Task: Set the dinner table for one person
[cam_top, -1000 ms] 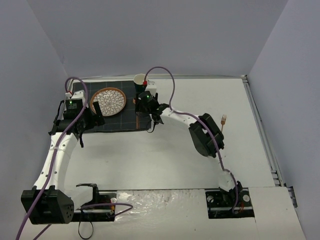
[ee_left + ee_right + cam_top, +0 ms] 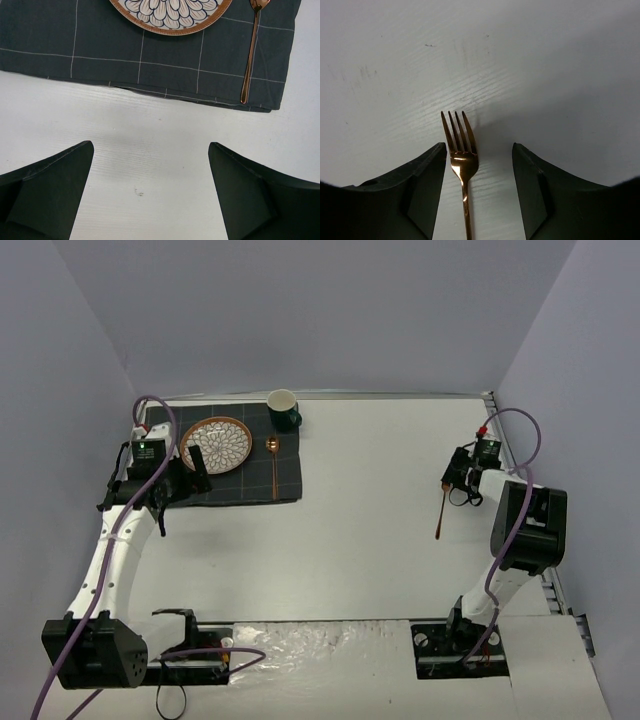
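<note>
On the white dinner table (image 2: 350, 530), a dark checked mat (image 2: 240, 485) holds a patterned plate (image 2: 216, 444), with a copper spoon (image 2: 273, 466) to its right. A dark green cup (image 2: 283, 410) stands at the mat's far right corner. A copper fork (image 2: 441, 510) lies on the bare table at the right. My right gripper (image 2: 458, 480) is open and low over the fork's head; in the right wrist view the fork (image 2: 460, 150) lies between the fingers (image 2: 479, 155), nearer the left one. My left gripper (image 2: 185, 480) is open and empty; in the left wrist view (image 2: 150, 165) it hangs over bare table, short of the mat (image 2: 100, 45).
Grey walls enclose the table on three sides. A metal rim (image 2: 515, 470) runs along the right edge, close to my right arm. The arm bases and cables sit at the near edge (image 2: 330, 650).
My right arm has swung from the mat, where it was at the spoon, to the far right over the fork. The spoon now lies uncovered on the mat. The left arm has not moved.
</note>
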`<state>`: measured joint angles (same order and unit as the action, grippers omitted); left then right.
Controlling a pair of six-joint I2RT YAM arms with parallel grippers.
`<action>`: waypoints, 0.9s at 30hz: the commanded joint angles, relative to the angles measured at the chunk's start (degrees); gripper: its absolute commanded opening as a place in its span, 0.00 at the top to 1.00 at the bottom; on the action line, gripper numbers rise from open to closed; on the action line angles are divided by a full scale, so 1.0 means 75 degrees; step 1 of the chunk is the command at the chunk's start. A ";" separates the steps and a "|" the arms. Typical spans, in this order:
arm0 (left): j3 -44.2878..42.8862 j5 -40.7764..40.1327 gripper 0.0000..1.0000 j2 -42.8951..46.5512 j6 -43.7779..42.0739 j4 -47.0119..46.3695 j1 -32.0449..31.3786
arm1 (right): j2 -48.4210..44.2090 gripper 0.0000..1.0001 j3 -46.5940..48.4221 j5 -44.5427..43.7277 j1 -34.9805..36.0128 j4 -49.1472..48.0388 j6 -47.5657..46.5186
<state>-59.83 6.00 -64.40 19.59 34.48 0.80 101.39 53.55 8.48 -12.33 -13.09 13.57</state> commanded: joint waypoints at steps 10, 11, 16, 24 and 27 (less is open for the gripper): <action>-0.0143 0.0066 0.03 0.0032 0.0001 -0.0203 -0.0024 | 0.0712 0.49 0.0173 0.0950 -0.0137 -0.0807 -0.0993; -0.0143 0.0060 0.03 0.0032 0.0001 -0.0203 -0.0024 | 0.0754 0.50 0.0185 0.1004 -0.0137 -0.0789 -0.1035; -0.0143 0.0071 0.03 0.0021 0.0001 -0.0203 -0.0024 | 0.0883 0.53 0.0393 0.1399 -0.0137 -0.0487 -0.1185; -0.0143 0.0109 0.03 0.0002 0.0001 -0.0210 -0.0024 | 0.0883 0.58 0.0352 0.1605 -0.0137 -0.0196 -0.1324; -0.0143 0.0126 0.03 0.0009 0.0001 -0.0214 -0.0024 | 0.0895 0.60 0.0348 0.1612 -0.0137 -0.0130 -0.1399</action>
<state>-59.83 6.20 -64.51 19.57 34.48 0.80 106.74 55.94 18.63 -13.21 -19.86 4.21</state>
